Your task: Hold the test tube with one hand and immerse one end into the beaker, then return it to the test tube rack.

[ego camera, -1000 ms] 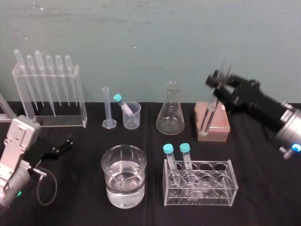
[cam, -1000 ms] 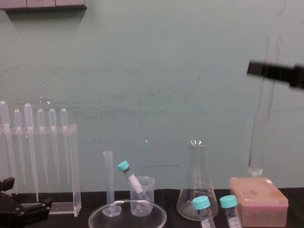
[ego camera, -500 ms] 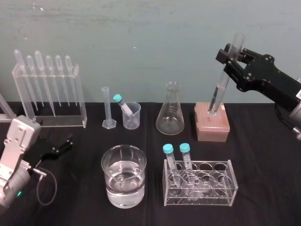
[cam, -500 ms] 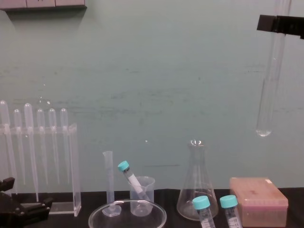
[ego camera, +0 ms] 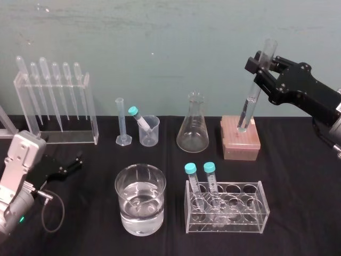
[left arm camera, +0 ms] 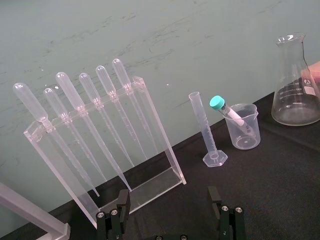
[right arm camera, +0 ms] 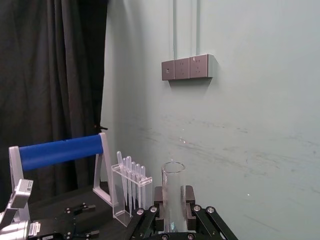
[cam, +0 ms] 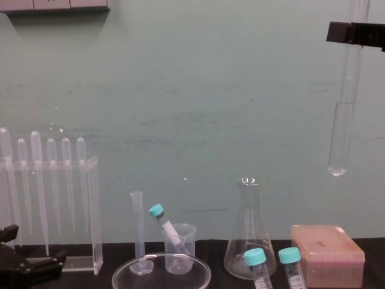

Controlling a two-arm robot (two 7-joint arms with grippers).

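The right hand [ego camera: 261, 66] is up at the far right, above the table [ego camera: 298, 213]. Its fingers are closed narrow on the tube [ego camera: 250, 104], a little below the open rim. The tube hangs almost upright, its top leaning slightly right and its round end downward. In the chest view that end is in the air, well above the box [ego camera: 241, 141]. In the head view it lines up over the box's far half. The box, a pinkish block, sits on the table at the far right, just right of the flask [ego camera: 192, 128].

A small plastic beaker [ego camera: 149, 132] stands at the far middle of the table, left of the flask and well apart from the tube. A capped tube [ego camera: 137, 116] leans in it, and a thin cylinder [ego camera: 121, 122] stands just to its left. Nearer, the wide glass beaker of water [ego camera: 140, 200] stands beside the clear rack [ego camera: 226, 208] with two more capped tubes in its left holes. The pipette stand [ego camera: 56, 106] is at the far left.

The left hand [left arm camera: 167, 200] is low at the near left of the table, its fingers wide apart and holding nothing, facing the pipette stand.
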